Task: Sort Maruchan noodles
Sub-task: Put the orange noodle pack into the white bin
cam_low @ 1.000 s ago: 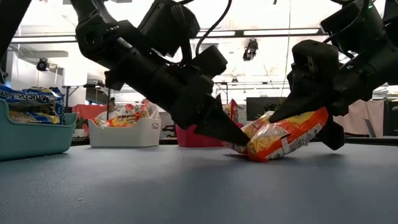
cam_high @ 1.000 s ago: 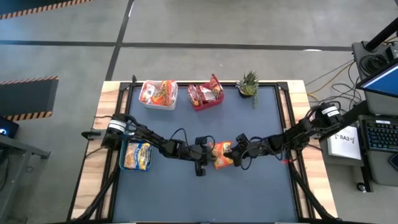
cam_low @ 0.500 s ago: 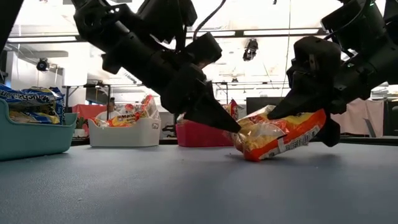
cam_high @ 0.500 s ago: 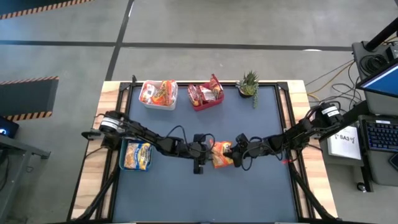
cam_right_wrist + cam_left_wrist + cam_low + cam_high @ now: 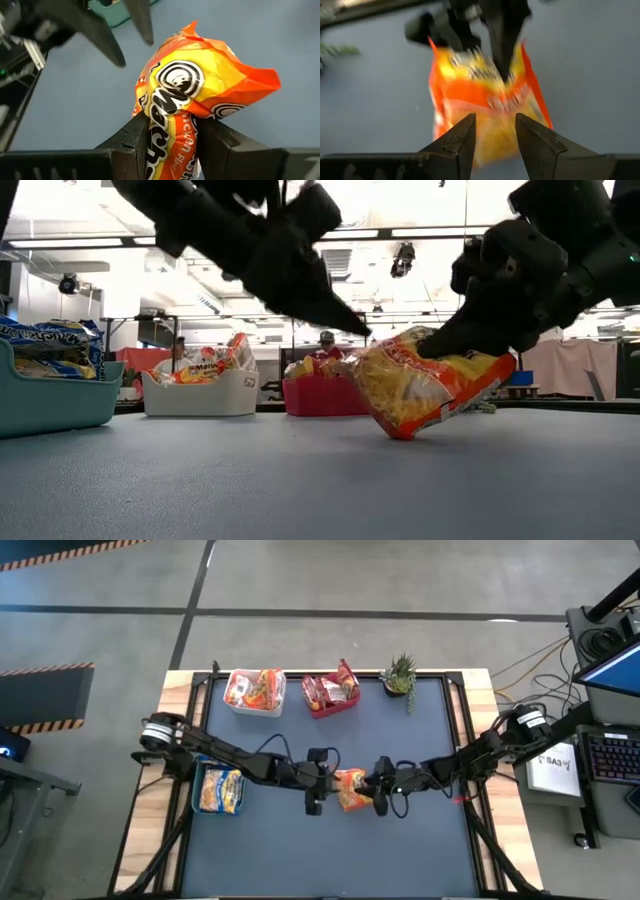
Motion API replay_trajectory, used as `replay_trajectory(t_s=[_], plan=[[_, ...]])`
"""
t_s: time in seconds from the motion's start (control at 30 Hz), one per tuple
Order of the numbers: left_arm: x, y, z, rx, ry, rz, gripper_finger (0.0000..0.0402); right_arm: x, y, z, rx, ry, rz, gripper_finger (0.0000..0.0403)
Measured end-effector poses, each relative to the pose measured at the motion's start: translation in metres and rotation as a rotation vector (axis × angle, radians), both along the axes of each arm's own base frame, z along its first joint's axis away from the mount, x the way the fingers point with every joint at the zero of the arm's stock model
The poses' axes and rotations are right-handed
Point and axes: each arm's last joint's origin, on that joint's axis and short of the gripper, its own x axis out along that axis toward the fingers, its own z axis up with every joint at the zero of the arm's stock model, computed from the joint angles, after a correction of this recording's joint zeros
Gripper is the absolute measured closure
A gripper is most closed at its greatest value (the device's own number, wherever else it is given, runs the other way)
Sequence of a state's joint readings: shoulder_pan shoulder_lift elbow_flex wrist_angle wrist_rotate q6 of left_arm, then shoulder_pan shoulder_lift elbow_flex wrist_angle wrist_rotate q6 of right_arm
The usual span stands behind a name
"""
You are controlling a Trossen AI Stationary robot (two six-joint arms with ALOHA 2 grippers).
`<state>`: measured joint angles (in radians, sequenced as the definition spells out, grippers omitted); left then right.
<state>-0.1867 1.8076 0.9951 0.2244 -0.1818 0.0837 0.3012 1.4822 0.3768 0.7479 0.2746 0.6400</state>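
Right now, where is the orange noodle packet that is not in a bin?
The orange noodle packet is mid-table in the high view, pinched by the right gripper, with the left gripper open just to its left.

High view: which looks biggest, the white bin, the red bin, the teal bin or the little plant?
1. White plastic bin and teal plastic bin: look about the same, so no ranking between them.
2. Red plastic bin.
3. Small potted green plant, smallest.

Orange noodle packet (image 5: 195,95): glossy crinkled plastic. Table (image 5: 430,840): matt blue top, apparently wooden edges.
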Motion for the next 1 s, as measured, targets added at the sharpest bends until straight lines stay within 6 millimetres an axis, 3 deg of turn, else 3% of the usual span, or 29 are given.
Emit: replay_trajectory(t_s=[0.3,0.53,0.7,0.8,1.0], plan=[[-0.002,0.014,0.023,-0.033,-0.077,0.048,0.0257,0.025,0.008,0.017,-0.183,0.125,0.073,0.0287],[-0.003,0.030,0.016,-0.044,-0.019,0.090,0.0175,0.034,0.011,0.027,-0.270,0.187,0.116,0.0287],[-0.003,0.027,0.015,-0.085,0.002,-0.067,0.0123,0.036,0.011,0.028,-0.288,0.192,0.129,0.0287],[-0.003,0.026,0.015,-0.125,0.008,-0.136,0.0106,0.036,0.012,0.028,-0.289,0.192,0.128,0.0287],[0.001,0.034,0.003,-0.147,0.033,-0.099,0.0101,0.035,0.013,0.028,-0.293,0.192,0.129,0.0287]])
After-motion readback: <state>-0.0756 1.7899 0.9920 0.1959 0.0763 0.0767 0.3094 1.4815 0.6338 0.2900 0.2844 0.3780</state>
